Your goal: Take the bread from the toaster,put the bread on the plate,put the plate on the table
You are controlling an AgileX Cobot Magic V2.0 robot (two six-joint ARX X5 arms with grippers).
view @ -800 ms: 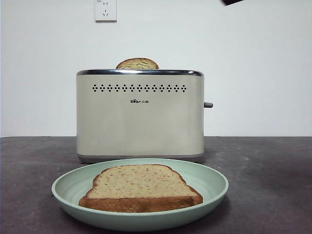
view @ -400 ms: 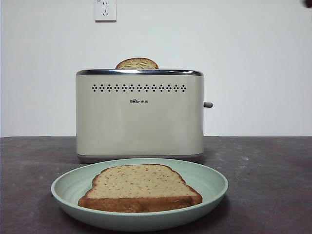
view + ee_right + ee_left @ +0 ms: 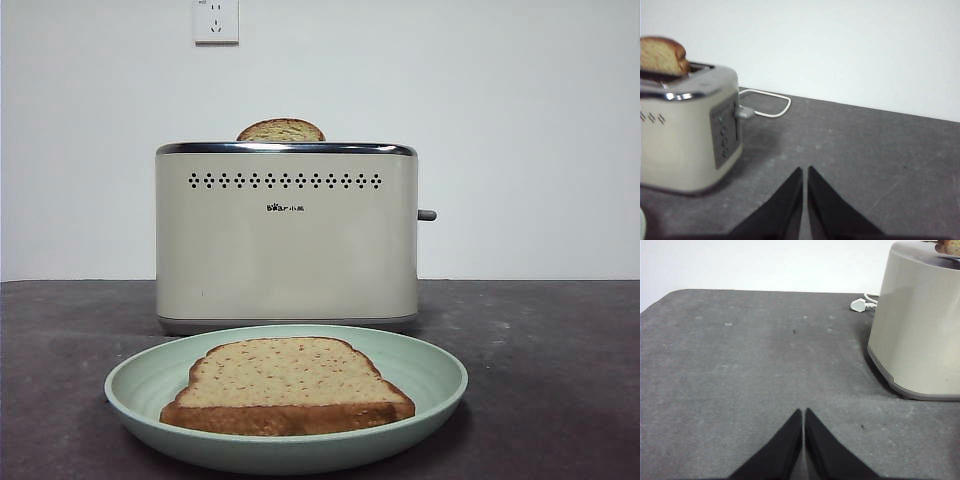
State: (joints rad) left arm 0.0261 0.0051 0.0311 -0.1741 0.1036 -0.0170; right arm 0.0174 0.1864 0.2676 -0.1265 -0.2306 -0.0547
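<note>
The bread [image 3: 287, 385] lies flat on the mint-green plate [image 3: 440, 368], which rests on the table [image 3: 560, 350] in front of the cream toaster [image 3: 287, 250]. A second slice [image 3: 281, 130] shows only its rounded top in the toaster's slot; it also shows in the right wrist view [image 3: 660, 55]. My left gripper [image 3: 803, 412] is shut and empty, low over the table beside the toaster [image 3: 920, 330]. My right gripper [image 3: 804, 170] is shut and empty, on the toaster's lever side [image 3: 680, 135]. Neither gripper shows in the front view.
A white plug [image 3: 860, 304] and its cord [image 3: 772, 107] lie on the table behind the toaster. The toaster's lever [image 3: 427, 215] sticks out on its right side. A wall socket [image 3: 216, 20] is on the white wall behind.
A black arm tip at the front view's top right corner has drawn back out of view. The bread, plate and toaster have not moved.
</note>
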